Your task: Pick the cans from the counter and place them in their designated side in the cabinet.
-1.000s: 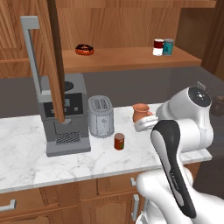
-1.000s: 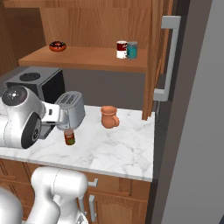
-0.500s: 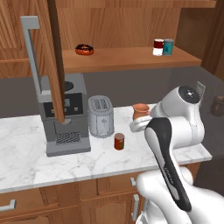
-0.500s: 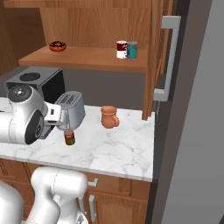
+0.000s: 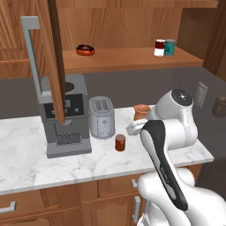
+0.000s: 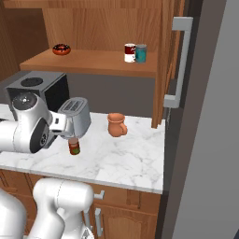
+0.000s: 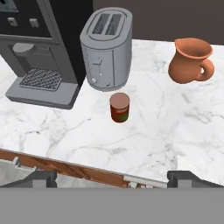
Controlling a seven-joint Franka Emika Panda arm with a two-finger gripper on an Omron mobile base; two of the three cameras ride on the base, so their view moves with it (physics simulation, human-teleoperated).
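Reddish-brown can [image 7: 119, 107]: small upright cylinder, dull red-brown lid, orange label band round its lower body with a dark green patch. It stands on the white grey-veined marble counter [image 7: 183, 131], straight ahead of the jaws and centred between the two dark fingertips [image 7: 188, 178], well apart from them, nothing touching it. In the left base view the same can [image 5: 120, 143] sits just in front of the toaster; in the right base view [image 6: 73, 147] it shows directly below the hand.

White can with dark red bands [image 5: 160, 47]: short cylinder, upright on the long orange-brown shelf board of the brown wooden cabinet [image 5: 132, 59], far above and beyond the jaws. A teal-blue can [image 5: 169, 47] stands touching or just beside it. In the right base view the pair [image 6: 130, 52] stands near the shelf's right end.

Two-finger gripper [image 7: 112, 179]: jaws at full spread, holding nothing, hanging over the counter's front edge.

Other items ahead of the jaws:
- silver two-slot toaster [image 7: 106, 49], just behind the reddish-brown can;
- dark grey coffee machine with drip grate [image 7: 41, 52], beside the toaster;
- terracotta jug-shaped mug with a handle [image 7: 190, 61], off to the other side, well apart from the can.

On the shelf's far end: an orange-brown ring-shaped doughnut with dark icing.
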